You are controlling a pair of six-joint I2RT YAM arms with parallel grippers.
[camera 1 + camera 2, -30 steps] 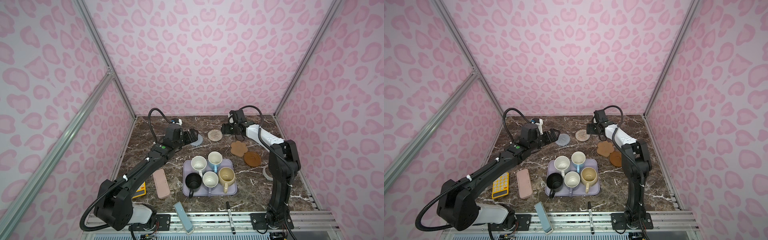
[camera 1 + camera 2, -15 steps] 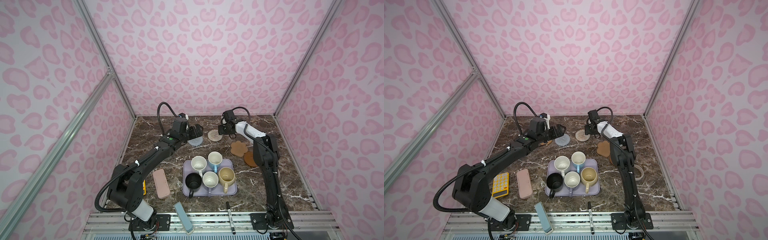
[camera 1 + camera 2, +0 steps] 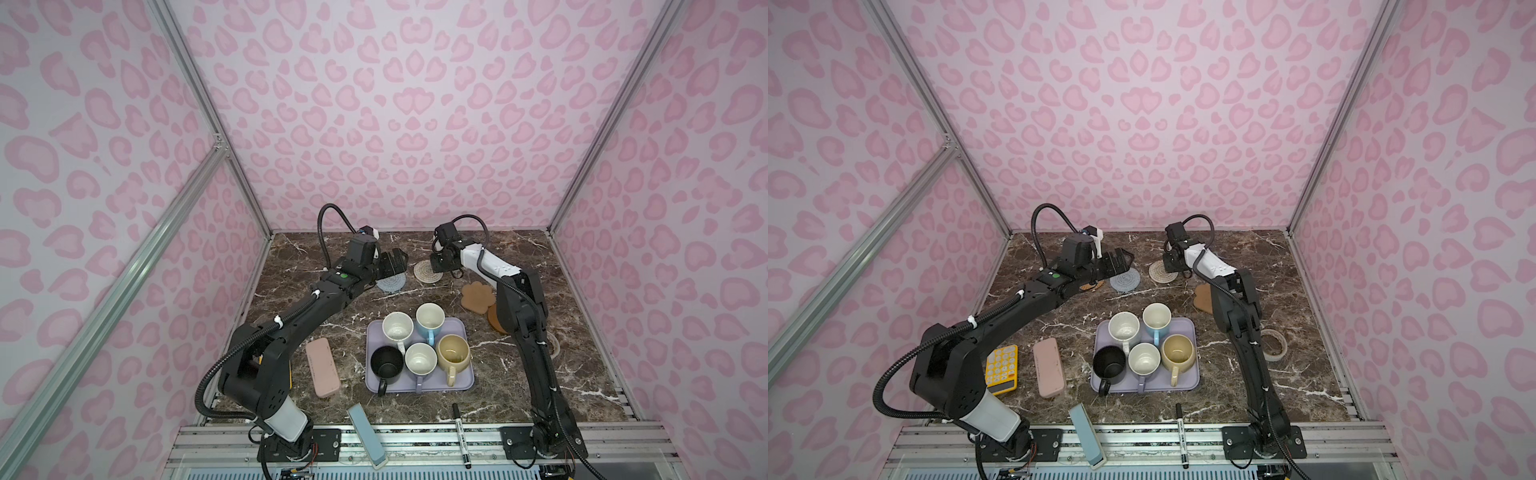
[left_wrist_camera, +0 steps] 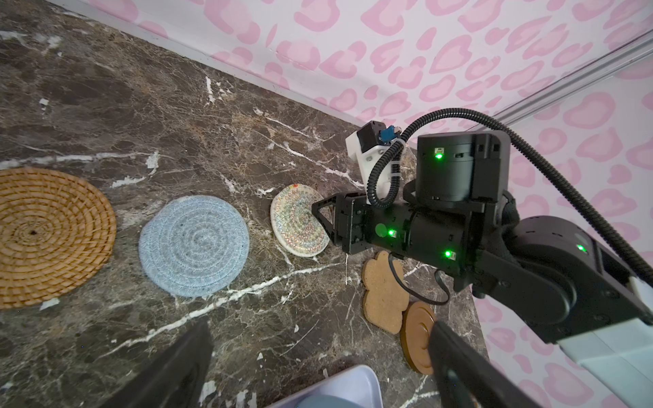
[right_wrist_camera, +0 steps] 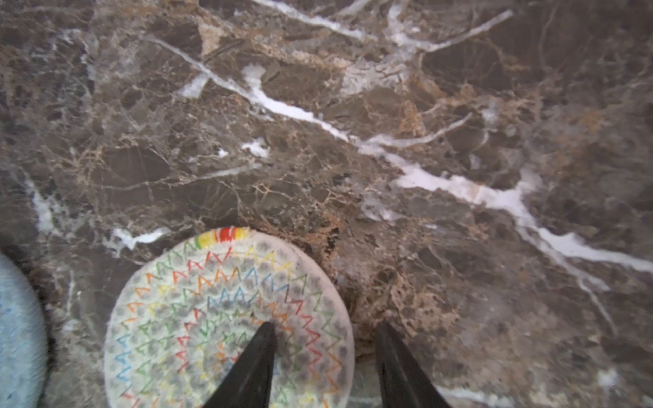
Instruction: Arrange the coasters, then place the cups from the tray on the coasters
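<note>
Stage: arranging the coasters; no cup has left the tray (image 3: 465, 384), so by my reading the task is in its first half.
Right end effector (image 5: 325, 325): partly spread, its two fingers straddling the rim of the cream coaster (image 5: 226, 318), one over the weave and one over bare counter (image 3: 582, 291). A gap shows between them, so I do not read it as a pinch yet.
Left end effector (image 3: 1119, 266): spread wide and empty, hanging over the grey-blue coaster (image 4: 192, 245).
Key relation: in both top views the cream coaster lies at 9 o'clock of the right end effector, with only its 3 o'clock edge between the fingers. It is round, so no long axis matters. The right arm is plainly the nearer one.
Where the cream coaster is: near the back of the counter, about 12 o'clock from the tray and just at 3 o'clock of the grey-blue one, apart from it.
Coasters, counted: five. The rattan coaster (image 4: 46, 233), grey-blue and cream ones lie in a row. The paw coaster (image 4: 383, 293) and brown disc (image 4: 417, 335) lie close together at about 2 o'clock of the tray; I cannot tell whether they overlap.
Cups, counted: five, all on the tray: cream-white cup (image 3: 397, 328), light blue cup (image 3: 430, 318), black cup (image 3: 386, 365), lavender cup (image 3: 420, 359), yellow cup (image 3: 454, 353).
Trays, counted: one.
</note>
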